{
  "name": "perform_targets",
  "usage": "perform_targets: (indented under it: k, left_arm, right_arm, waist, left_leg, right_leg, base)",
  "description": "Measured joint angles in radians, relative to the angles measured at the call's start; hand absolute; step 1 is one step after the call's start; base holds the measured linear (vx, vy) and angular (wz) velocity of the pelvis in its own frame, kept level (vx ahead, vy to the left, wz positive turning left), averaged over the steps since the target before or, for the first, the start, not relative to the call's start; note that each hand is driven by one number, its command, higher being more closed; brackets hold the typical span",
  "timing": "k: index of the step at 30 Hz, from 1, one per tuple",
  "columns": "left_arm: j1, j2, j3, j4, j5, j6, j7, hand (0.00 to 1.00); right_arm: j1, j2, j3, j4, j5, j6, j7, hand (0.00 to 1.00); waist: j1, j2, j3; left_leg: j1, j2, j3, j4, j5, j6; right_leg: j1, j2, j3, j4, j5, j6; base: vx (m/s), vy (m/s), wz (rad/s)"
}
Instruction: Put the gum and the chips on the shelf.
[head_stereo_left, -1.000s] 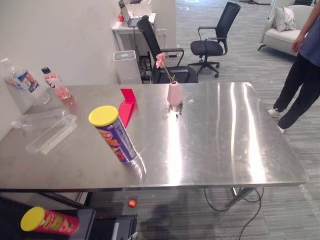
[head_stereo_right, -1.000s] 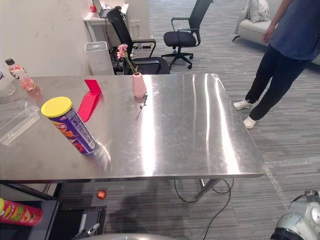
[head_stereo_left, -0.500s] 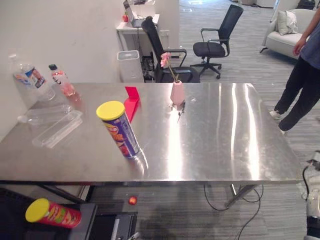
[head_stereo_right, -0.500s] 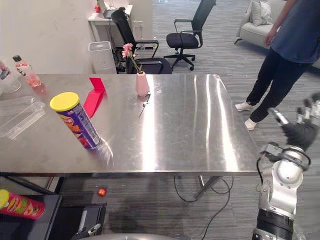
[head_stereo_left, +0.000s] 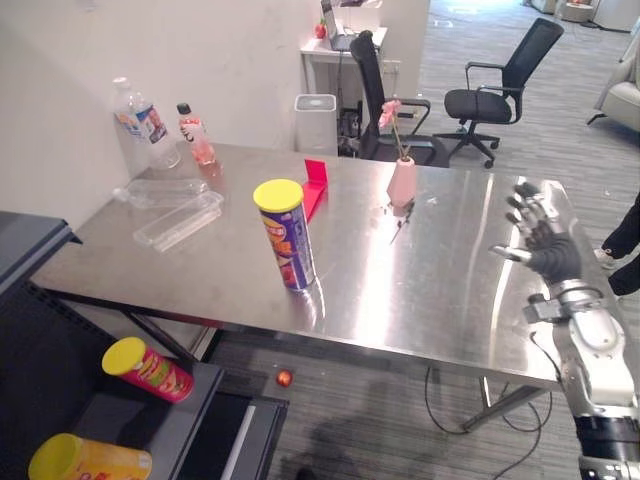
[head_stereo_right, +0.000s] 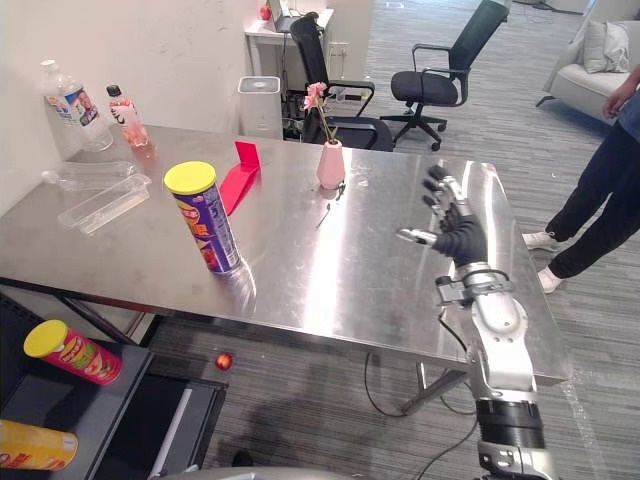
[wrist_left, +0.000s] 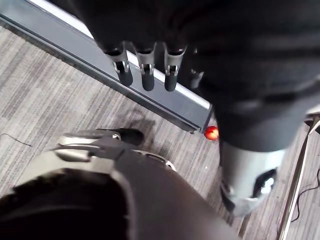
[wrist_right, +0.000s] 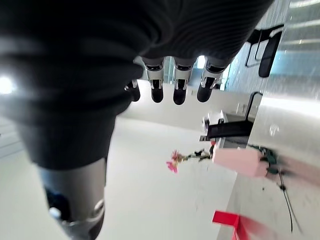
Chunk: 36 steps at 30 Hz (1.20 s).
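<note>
On the table (head_stereo_left: 430, 300) the chips can (head_stereo_left: 285, 235) is waiting; the right robot hand (head_stereo_left: 540, 238) is hovering empty.
Left eye view: the chips can is standing upright left of centre, well apart from that hand at the right, fingers splayed apart; it is looking light, stiff and slick, so wrapping its middle is seeming best. Right eye view: the shelf (head_stereo_right: 120, 410), lower left, is carrying a red can (head_stereo_right: 72, 352) and a yellow can (head_stereo_right: 35, 445); the gum is proving impossible to make out. Left wrist view: the left robot hand (wrist_left: 146, 75) is hanging straight-fingered, empty. Right wrist view: fingers pointing straight.
</note>
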Motion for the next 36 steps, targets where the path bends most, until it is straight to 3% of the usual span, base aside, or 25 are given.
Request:
perform_targets:
  k: [8,20,36]
  left_arm:
    - [0.005,0.001,-0.02,-0.013,-0.002,-0.02,0.0,0.0]
    - [0.005,0.0,-0.04,-0.042,-0.019,-0.042,0.0,0.0]
    - [0.004,0.013,-0.06,-0.068,-0.019,-0.061,-0.001,0.0]
  right_arm:
    - [-0.078,-0.002,0.121,-0.004,0.001,0.033,0.049,0.0]
    - [-0.169,-0.002,0.251,-0.01,0.0,0.044,0.079,0.0]
    - [-0.263,0.04,0.388,0.071,-0.025,0.047,0.077,0.0]
  waist:
    - [0.025,0.0,0.017]
    - [0.063,0.012,0.037]
    - [0.115,-0.007,0.05]
  left_leg:
    - [-0.012,-0.001,-0.034,0.0,0.014,0.002]
    - [-0.043,0.026,-0.094,0.0,0.052,-0.008]
    - [-0.062,0.033,-0.15,0.0,0.071,-0.01]
  right_leg:
    - [0.016,0.004,-0.035,-0.008,0.001,0.001]
    - [0.014,0.036,-0.074,0.008,-0.006,-0.01]
    - [0.033,0.053,-0.123,0.006,-0.005,-0.009]
  base:
    - [-0.01,-0.012,0.13]
    - [-0.04,-0.029,0.13]
    - [-0.02,-0.02,0.1]
